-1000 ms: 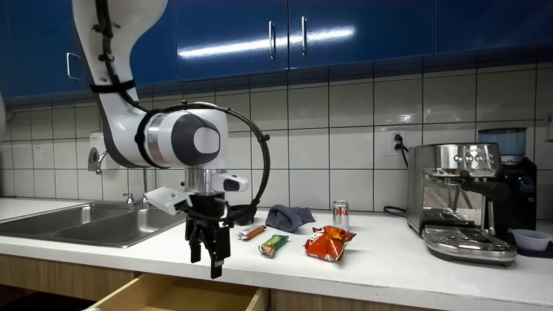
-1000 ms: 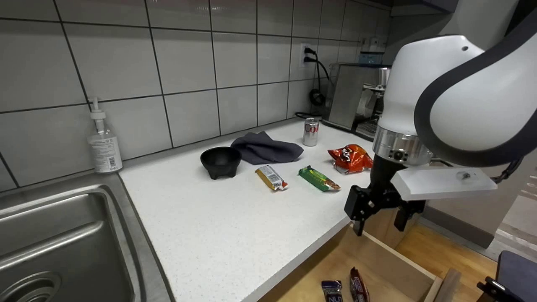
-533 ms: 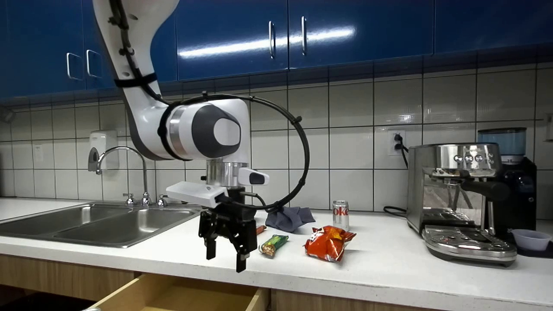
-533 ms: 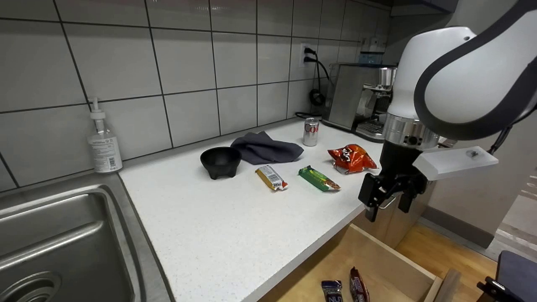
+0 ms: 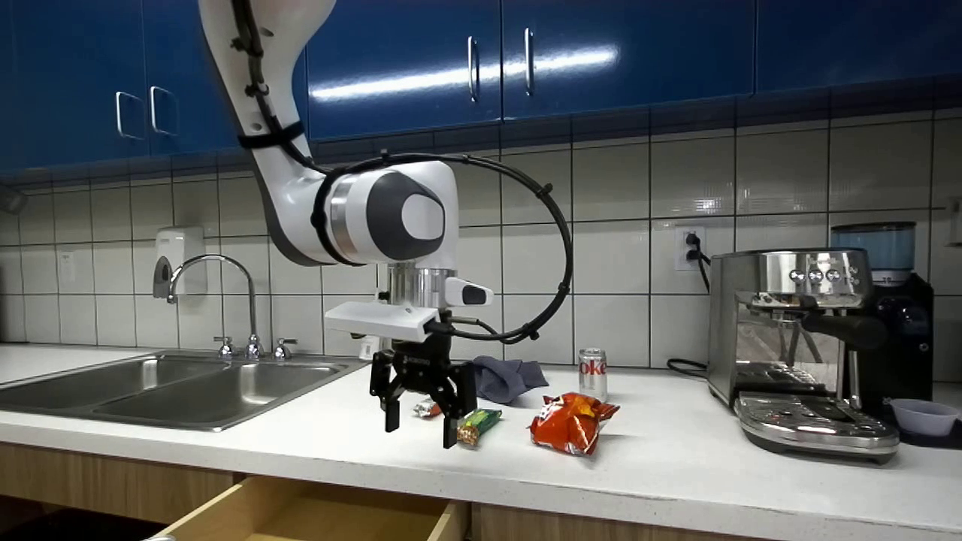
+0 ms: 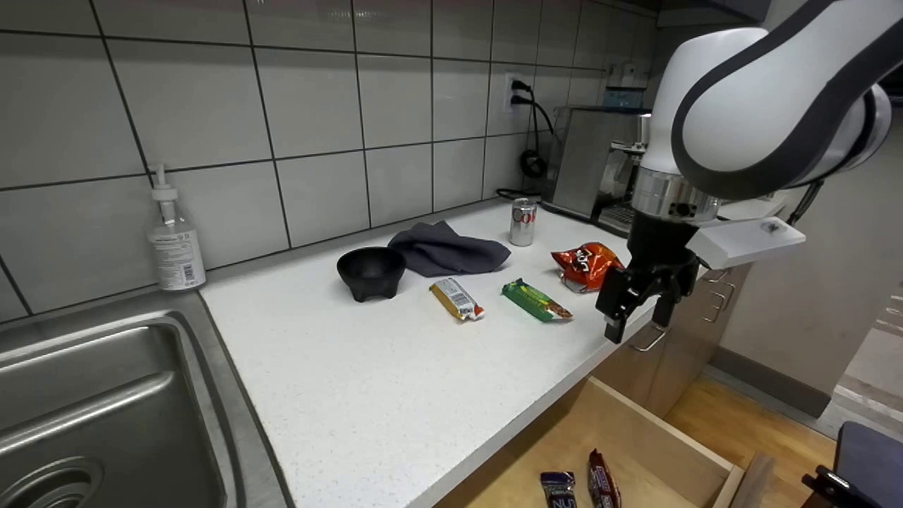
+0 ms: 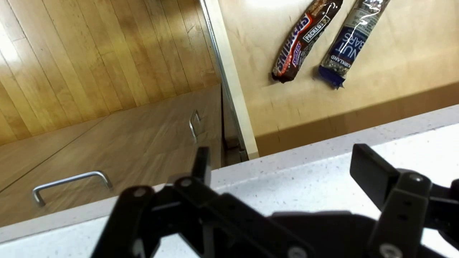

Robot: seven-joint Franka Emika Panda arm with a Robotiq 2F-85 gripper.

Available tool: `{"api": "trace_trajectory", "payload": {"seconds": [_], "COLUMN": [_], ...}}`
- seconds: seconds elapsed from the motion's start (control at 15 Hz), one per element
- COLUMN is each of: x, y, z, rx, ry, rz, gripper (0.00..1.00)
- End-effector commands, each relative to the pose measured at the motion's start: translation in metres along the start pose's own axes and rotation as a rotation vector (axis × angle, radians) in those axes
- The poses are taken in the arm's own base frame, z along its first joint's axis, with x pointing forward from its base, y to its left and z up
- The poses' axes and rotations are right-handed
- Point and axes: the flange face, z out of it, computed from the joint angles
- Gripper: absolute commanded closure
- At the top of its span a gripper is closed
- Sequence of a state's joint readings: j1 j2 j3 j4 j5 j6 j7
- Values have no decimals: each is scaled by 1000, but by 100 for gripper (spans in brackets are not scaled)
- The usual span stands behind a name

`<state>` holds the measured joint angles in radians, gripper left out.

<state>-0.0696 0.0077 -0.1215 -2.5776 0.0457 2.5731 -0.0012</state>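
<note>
A: How does the gripper [image 5: 421,434] stand?

B: Its fingers [image 7: 371,170] are wide apart, tips down, above the near edge of the white countertop [image 6: 353,381]; the wrist view shows that edge running between them.

A: What lies nearest to it on the countertop?

B: A green-wrapped snack bar [image 6: 536,301], flat on the surface and a little farther back than the gripper, the two standing apart.

A: And around that bar?

B: To its left, a yellow-wrapped bar [image 6: 456,299] with a barcode panel; to its right, a red chip bag [image 6: 587,264]. Farther back are a dark gray cloth [image 6: 448,250] and a silver Coke can [image 6: 522,222], the can to the right of the cloth, with a black footed bowl [image 6: 371,271] just left of the cloth.

A: What is below?

B: An open wooden drawer [image 6: 635,416] under the near edge. A Snickers bar [image 7: 304,41] and a Kirkland nut bar [image 7: 351,43] lie in it, side by side with a gap between.

A: And toward the ends of the countertop?

B: A steel double sink [image 5: 225,387] on the left; an espresso machine [image 5: 759,338] and a coffee grinder [image 5: 906,323] on the right.
</note>
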Motion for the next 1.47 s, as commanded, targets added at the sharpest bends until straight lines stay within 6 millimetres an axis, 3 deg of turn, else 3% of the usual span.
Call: {"api": "trace_trajectory", "payload": {"seconds": [0.0, 0.67, 1.4], "x": [27, 90, 138], "y": [4, -2, 1], "z": [3, 24, 35], "rx": [2, -9, 35], "ry": [-14, 4, 28], "rz": [-30, -15, 41], "gripper": [0, 0, 0]}}
